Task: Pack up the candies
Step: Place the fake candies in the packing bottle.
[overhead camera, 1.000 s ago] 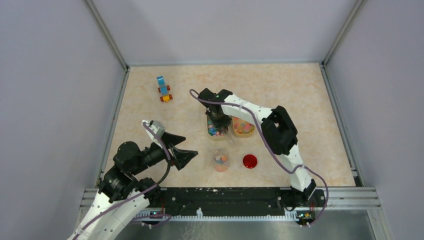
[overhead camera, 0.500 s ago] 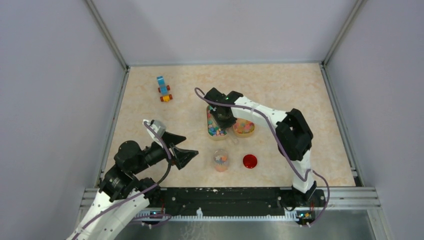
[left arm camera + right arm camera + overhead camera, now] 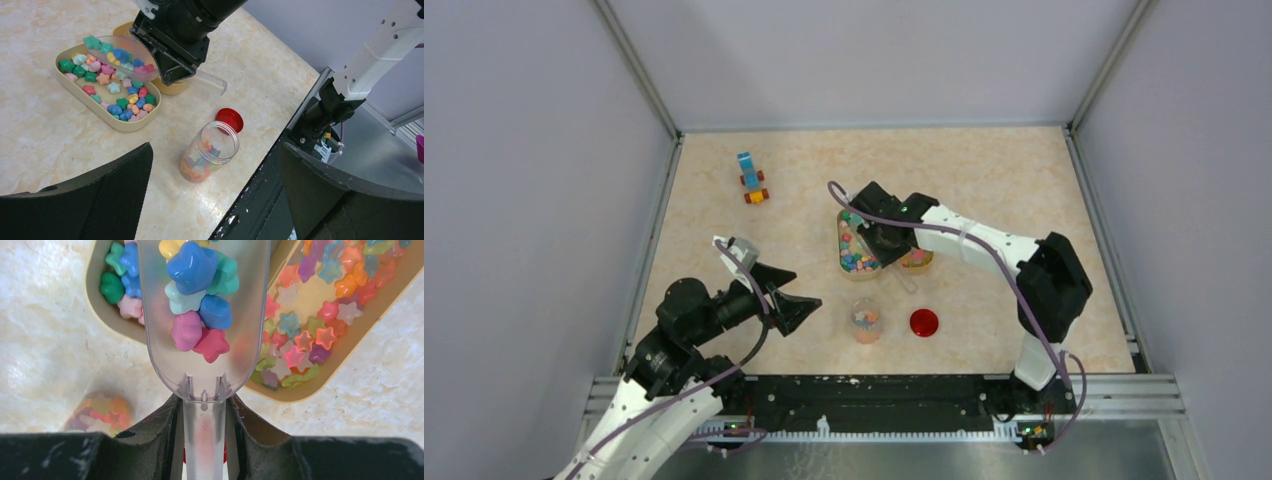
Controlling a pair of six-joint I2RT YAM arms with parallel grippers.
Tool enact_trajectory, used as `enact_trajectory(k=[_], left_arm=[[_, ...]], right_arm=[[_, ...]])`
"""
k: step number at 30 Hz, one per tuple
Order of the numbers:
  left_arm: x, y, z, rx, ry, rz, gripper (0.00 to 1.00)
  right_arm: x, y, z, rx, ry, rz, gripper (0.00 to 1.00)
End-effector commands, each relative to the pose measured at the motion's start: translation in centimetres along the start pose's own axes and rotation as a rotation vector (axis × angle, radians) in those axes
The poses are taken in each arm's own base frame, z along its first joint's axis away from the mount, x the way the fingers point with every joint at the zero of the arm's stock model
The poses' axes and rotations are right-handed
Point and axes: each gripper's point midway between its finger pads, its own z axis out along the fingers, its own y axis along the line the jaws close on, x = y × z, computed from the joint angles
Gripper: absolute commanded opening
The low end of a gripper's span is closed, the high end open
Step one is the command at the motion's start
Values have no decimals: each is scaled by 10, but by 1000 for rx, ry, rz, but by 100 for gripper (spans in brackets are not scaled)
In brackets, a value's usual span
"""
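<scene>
We note the right arm now sits further right than a second ago, its tool point(image 3: 204, 427) clamped on the scoop point(image 3: 155, 340), lifting candies point(image 3: 197, 295) over the tray point(image 3: 92, 290), so the jar point(image 3: 207, 157) comes next; left tool point(image 3: 802, 292) gapes wide, empty.

We see a table point(image 3: 984, 170) with a beige marbled top under even light. Plain pale grey panels enclose it: a back wall point(image 3: 864, 60), a left wall point(image 3: 524, 200) and a right wall point(image 3: 1189, 200). Metal posts point(image 3: 642, 75) mark the far corners. A black rail point(image 3: 874, 390) runs along the near edge.
</scene>
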Motion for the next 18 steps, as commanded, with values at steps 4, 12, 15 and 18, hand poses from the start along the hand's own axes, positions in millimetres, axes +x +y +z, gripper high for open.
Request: enact_trajectory(k=[4, 12, 15, 18], left_arm=[[-7, 3, 4, -9, -27, 15, 99], [-5, 7, 8, -23, -10, 8, 99], [-3, 8, 9, -25, -1, 6, 99], [-2, 8, 12, -21, 8, 5, 99]], right_arm=[[-11, 5, -39, -63, -185, -62, 0], [8, 6, -75, -143, -334, -235, 0], [17, 7, -89, -174, -368, -294, 0], [28, 13, -102, -223, -384, -361, 0]])
